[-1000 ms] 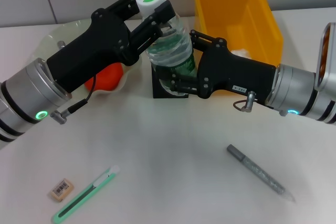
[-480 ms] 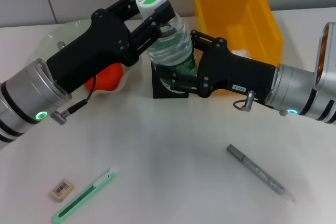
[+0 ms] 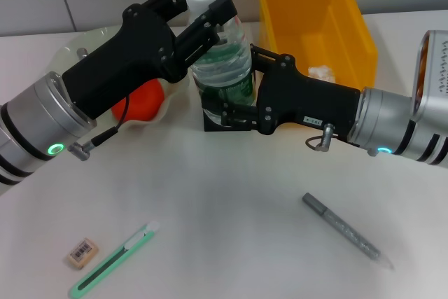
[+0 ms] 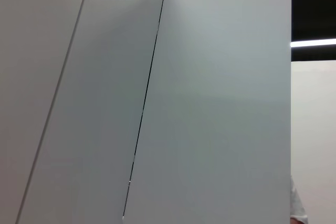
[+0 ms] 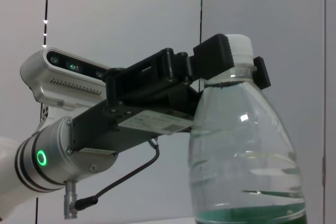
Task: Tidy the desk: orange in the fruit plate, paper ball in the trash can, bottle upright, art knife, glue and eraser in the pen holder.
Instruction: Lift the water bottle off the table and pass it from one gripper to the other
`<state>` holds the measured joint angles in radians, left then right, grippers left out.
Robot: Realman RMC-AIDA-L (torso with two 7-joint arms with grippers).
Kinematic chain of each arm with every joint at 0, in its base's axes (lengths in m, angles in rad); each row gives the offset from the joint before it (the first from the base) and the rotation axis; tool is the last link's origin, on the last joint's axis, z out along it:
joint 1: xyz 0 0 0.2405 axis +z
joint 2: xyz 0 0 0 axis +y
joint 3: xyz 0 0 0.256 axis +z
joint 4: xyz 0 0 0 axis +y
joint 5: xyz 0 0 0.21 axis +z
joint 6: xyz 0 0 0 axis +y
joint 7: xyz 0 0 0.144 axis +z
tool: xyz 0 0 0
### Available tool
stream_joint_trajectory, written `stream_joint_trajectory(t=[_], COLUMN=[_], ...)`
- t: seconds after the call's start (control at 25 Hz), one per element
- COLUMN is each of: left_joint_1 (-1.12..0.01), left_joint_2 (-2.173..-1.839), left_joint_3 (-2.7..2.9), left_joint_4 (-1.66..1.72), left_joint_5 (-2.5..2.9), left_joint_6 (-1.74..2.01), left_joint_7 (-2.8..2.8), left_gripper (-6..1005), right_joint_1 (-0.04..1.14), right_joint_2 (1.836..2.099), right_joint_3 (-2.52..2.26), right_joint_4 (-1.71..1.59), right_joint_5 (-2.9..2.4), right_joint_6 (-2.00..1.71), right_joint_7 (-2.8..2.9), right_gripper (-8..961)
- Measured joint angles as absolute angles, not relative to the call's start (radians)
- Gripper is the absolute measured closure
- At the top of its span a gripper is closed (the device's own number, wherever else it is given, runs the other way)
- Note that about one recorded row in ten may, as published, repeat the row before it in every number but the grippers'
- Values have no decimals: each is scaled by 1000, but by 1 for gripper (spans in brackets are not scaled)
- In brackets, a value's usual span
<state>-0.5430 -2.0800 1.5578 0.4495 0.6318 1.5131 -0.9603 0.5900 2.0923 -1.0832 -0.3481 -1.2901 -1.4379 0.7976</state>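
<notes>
A clear bottle (image 3: 222,68) with a green label and a white cap is held almost upright in the air near the black pen holder (image 3: 210,122). My left gripper (image 3: 210,15) is shut on its neck under the cap, also seen in the right wrist view as the left gripper (image 5: 231,69) around the bottle (image 5: 244,150). My right gripper (image 3: 229,106) is shut on the bottle's lower body. The orange (image 3: 143,99) lies in the clear fruit plate (image 3: 73,54). A paper ball (image 3: 320,71) sits in the yellow trash can (image 3: 353,29). Eraser (image 3: 82,253), green art knife (image 3: 115,260) and grey glue (image 3: 343,232) lie on the table.
The pen holder is partly hidden behind the bottle and my right gripper. Both forearms cross the middle of the table. The left wrist view shows only wall panels.
The bottle has tipped from leaning to nearly upright, its cap moving up and slightly right. My right gripper has shifted left and lower along with it.
</notes>
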Motion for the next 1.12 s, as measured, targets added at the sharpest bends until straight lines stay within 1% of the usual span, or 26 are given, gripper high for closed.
stream_joint_trajectory(t=[1.12], left_joint_1=[-541], left_joint_2=[-2080], left_joint_3=[1557], left_joint_4=[466], left_joint_5=[630], left_joint_6=[1513], left_joint_7=[-968], left_gripper=[533], right_joint_1=[592], right_joint_2=[2092], right_joint_3=[-1107], right_joint_4=[-349], right_joint_5=[-1292], right_joint_6=[-1403], right_joint_7=[797], right_gripper=[185])
